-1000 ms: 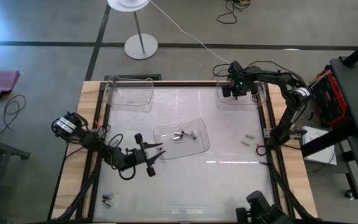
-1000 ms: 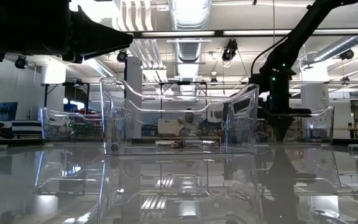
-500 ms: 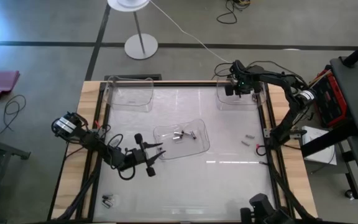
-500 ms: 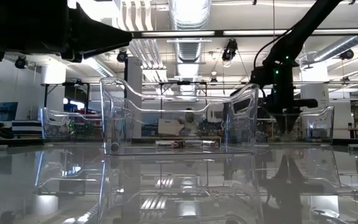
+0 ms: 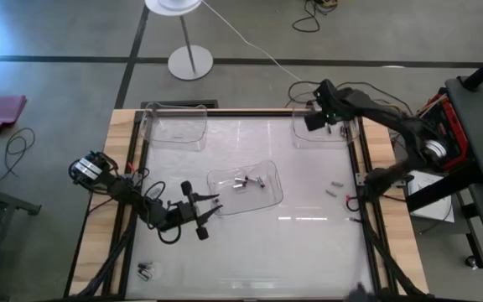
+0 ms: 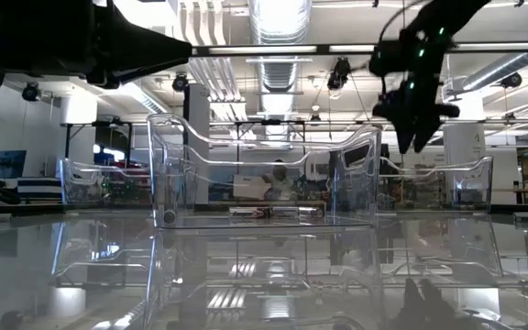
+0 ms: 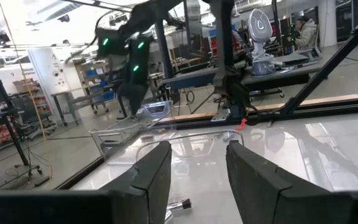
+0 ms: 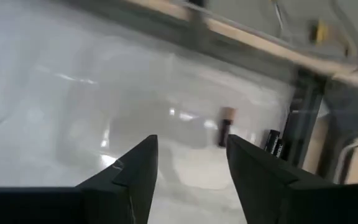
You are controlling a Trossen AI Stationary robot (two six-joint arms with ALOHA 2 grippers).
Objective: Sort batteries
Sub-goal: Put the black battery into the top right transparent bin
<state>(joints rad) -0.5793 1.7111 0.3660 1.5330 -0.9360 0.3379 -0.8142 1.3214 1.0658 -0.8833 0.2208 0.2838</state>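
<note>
Far-left clear tray [image 5: 177,126] looks empty. Left gripper [image 5: 210,213], fingers apart and holding nothing, sits beside the middle tray [image 5: 246,186], which has several batteries [image 5: 243,180]. Right gripper [image 5: 319,119], open and empty, hovers over the far-right tray [image 5: 325,136] holding a couple of cells [image 8: 227,127].

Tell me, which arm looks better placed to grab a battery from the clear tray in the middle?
Probably the left. Its end effector sits open at the middle tray, where batteries lie. The right end effector, also open, is up over the far right tray.
</note>
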